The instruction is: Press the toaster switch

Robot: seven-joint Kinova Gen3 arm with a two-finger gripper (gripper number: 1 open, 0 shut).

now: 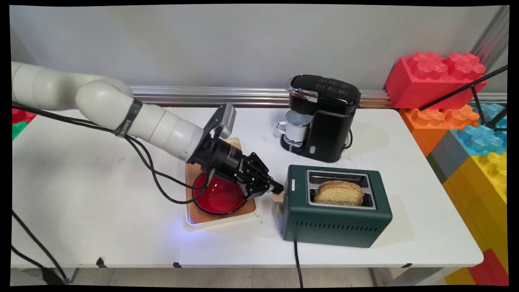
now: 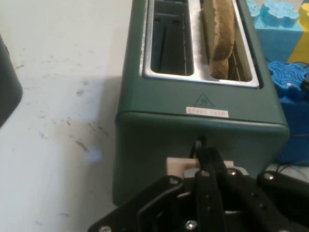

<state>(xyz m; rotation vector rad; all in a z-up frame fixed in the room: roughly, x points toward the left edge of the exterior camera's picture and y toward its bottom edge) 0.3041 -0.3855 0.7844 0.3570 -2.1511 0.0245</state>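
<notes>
End effector (image 2: 205,162) hides toaster (image 1: 336,207) lever (image 2: 177,166) (partly).

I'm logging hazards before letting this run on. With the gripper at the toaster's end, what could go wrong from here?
1. The gripper is at the pale lever on the green toaster's end; a sideways push might slide the toaster rather than move the lever.
2. The red bowl on the wooden board sits right under the wrist, and the hanging black cable loops beside it and could snag it.

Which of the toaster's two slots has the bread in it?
The slot nearer the table's front edge holds the bread. The slot towards the wall is empty. In the hand view, bread sits in the right slot.
</notes>
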